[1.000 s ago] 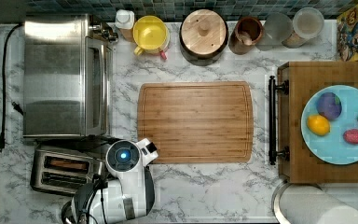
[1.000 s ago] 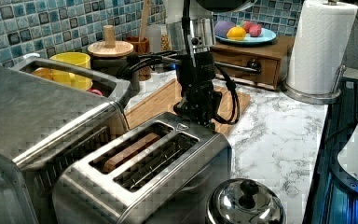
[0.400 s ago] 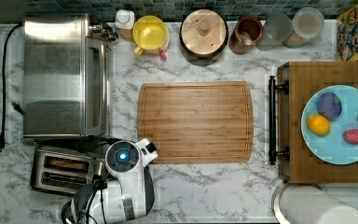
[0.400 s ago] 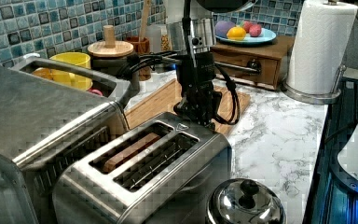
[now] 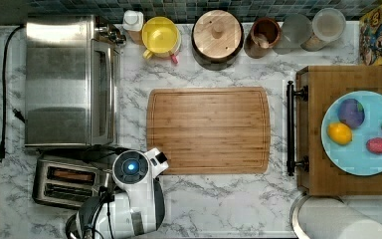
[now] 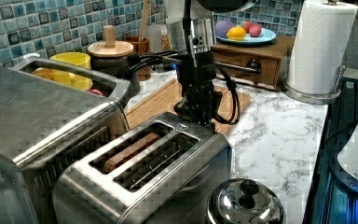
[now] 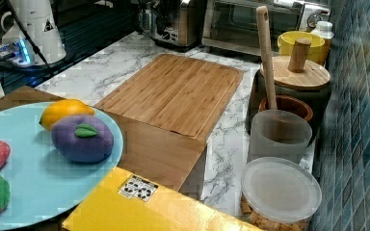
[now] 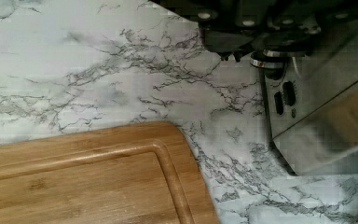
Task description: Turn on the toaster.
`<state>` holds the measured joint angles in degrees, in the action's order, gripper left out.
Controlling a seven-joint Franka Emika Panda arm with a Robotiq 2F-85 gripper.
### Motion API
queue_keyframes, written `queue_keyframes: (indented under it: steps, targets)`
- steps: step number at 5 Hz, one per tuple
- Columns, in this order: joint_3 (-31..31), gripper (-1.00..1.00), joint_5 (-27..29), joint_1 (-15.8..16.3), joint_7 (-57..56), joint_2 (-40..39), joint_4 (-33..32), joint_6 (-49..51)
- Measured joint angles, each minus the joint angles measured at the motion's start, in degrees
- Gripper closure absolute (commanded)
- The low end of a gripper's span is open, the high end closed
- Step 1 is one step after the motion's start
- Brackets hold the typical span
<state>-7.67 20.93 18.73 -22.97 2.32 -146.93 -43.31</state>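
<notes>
The toaster (image 5: 65, 180) stands on the marble counter (image 5: 219, 199) at the top view's lower left, directly below the toaster oven (image 5: 69, 82) in that view. In the left view the toaster (image 6: 144, 172) has two long top slots, and a brown slice sits in the slot nearer the toaster oven (image 6: 37, 121).

The tool (image 6: 200, 116) hangs from the arm at the toaster's far end in the left view, pointing down, between the toaster and the cutting board (image 6: 177, 95). In the top view the arm's wrist (image 5: 131, 168) covers the toaster's right end, just beside the lower left corner of the cutting board (image 5: 208, 130).

In the wrist view the tool (image 8: 235, 53) sits directly above a round steel-rimmed knob (image 8: 266, 61) on the end face of the toaster (image 8: 317, 112), touching it or very nearly so. Two dark buttons (image 8: 283, 95) lie on the same face beside the knob. Whether the tool's fingers are apart or together cannot be told.

A round steel lid (image 6: 244, 207) sits beside the toaster at the left view's bottom edge.
</notes>
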Motion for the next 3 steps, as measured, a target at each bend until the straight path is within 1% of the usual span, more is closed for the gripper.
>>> queue_keyframes:
  steps: [3]
  targets:
    - [0.5, 1.00, 0.1, 0.3, 0.0, 0.0, 0.0, 0.1]
